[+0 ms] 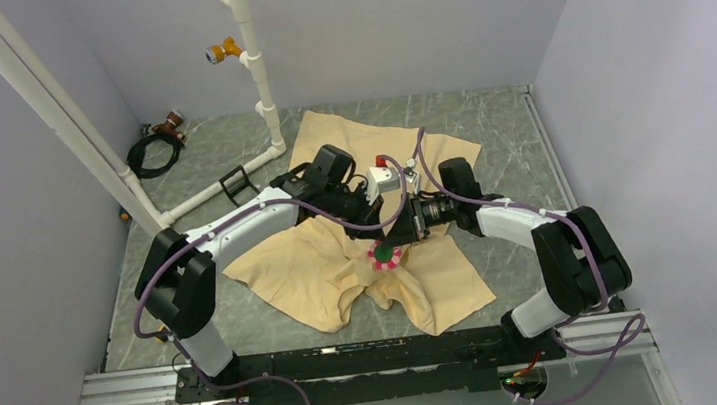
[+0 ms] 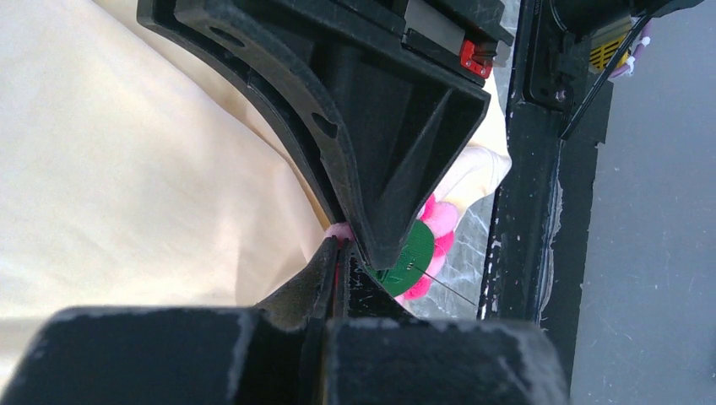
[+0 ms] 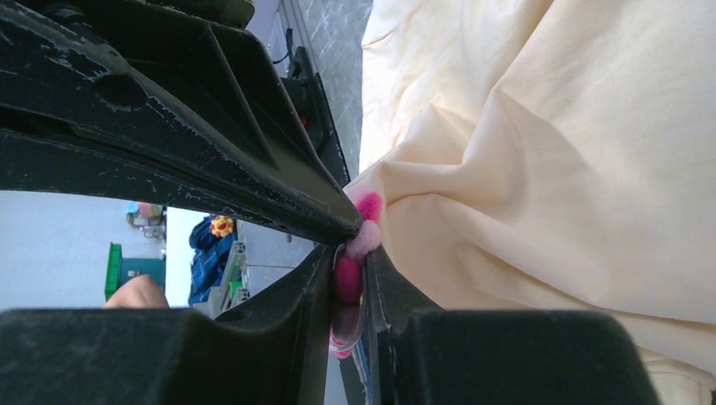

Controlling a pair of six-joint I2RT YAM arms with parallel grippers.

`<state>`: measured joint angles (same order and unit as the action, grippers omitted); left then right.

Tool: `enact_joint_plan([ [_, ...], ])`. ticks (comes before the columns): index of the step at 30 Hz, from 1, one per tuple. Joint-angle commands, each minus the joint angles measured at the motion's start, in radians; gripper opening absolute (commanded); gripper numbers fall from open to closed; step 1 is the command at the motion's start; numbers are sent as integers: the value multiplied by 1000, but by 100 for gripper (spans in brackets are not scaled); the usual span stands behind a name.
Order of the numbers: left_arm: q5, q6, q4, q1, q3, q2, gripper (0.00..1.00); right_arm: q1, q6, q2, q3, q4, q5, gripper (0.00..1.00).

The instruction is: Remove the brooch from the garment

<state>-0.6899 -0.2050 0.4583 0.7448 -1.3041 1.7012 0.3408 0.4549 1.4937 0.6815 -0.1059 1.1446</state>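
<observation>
While the pink flower brooch (image 1: 385,255), on the bunched beige T-shirt (image 1: 291,270) toward the bench's (image 1: 507,126) near edge, is clamped in the right tool (image 3: 348,261) and the left tool (image 2: 338,249) is pinched shut beside it, the cloth may be torn if the pin is pulled while fastened.

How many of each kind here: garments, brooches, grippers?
garment: 1
brooch: 1
grippers: 2 (left gripper, right gripper)
total: 4
</observation>
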Motion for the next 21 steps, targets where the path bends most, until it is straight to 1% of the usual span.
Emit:
enact_joint_plan([
  [1,-47,-27,-25,-1,-1,-11,0,11,-4,1,34,-15,39,19],
  [2,-52,-29,-21,-1,-1,-11,0,12,-4,2,35,-16,42,17],
  [3,-55,-33,-14,-1,-3,-10,0,12,-6,2,36,-17,44,12],
  [4,-58,-35,-8,-2,-5,-9,0,12,-11,4,41,-14,49,4],
  [5,-56,-28,-9,-6,-3,-12,9,12,-17,4,44,-10,51,0],
  [7,-83,14,-72,-33,26,-34,36,10,-22,0,50,-7,53,0],
  [8,-108,48,-113,-61,49,-50,45,9,-24,-5,50,-9,53,0],
  [9,-142,81,-158,-96,82,-68,50,8,-22,-12,48,-16,53,0],
  [11,-214,170,-264,-165,146,-119,66,3,-10,-26,44,-39,60,0],
  [14,-255,239,-353,-225,217,-173,68,-9,-1,-35,59,-53,67,0],
  [17,-335,282,-379,-233,261,-167,67,-16,17,-38,71,-76,66,0],
  [21,-413,432,-568,-231,355,-138,66,-19,35,-49,72,-104,73,0],
])
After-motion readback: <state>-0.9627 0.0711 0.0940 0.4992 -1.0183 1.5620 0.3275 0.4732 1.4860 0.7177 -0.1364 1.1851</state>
